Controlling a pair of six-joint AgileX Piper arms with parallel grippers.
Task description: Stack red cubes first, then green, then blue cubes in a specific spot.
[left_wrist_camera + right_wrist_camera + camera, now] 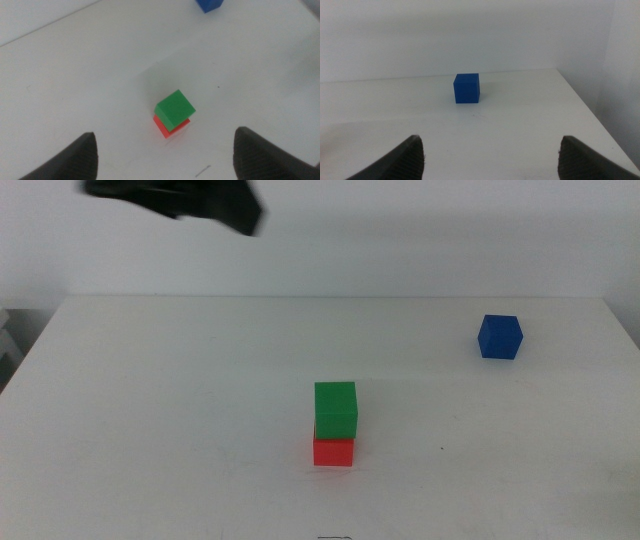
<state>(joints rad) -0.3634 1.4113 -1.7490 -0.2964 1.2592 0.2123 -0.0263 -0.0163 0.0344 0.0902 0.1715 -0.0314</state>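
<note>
The green cube (pixel 336 409) sits on the red cube (pixel 333 451) near the middle of the white table, slightly twisted on it. The stack also shows in the left wrist view, green cube (pixel 174 109) over red cube (pixel 167 128). The blue cube (pixel 499 337) stands alone at the back right. My left gripper (pixel 164 134) is open and empty, high above the stack; in the middle view it is a dark blur (pixel 175 202) at the top left. My right gripper (pixel 491 139) is open and empty, low over the table, facing the blue cube (pixel 466 88) from a distance.
The white table (pixel 150 410) ends at a back edge against a pale wall. Its right edge (pixel 590 112) runs well clear of the blue cube. The blue cube's corner also shows in the left wrist view (pixel 209 4).
</note>
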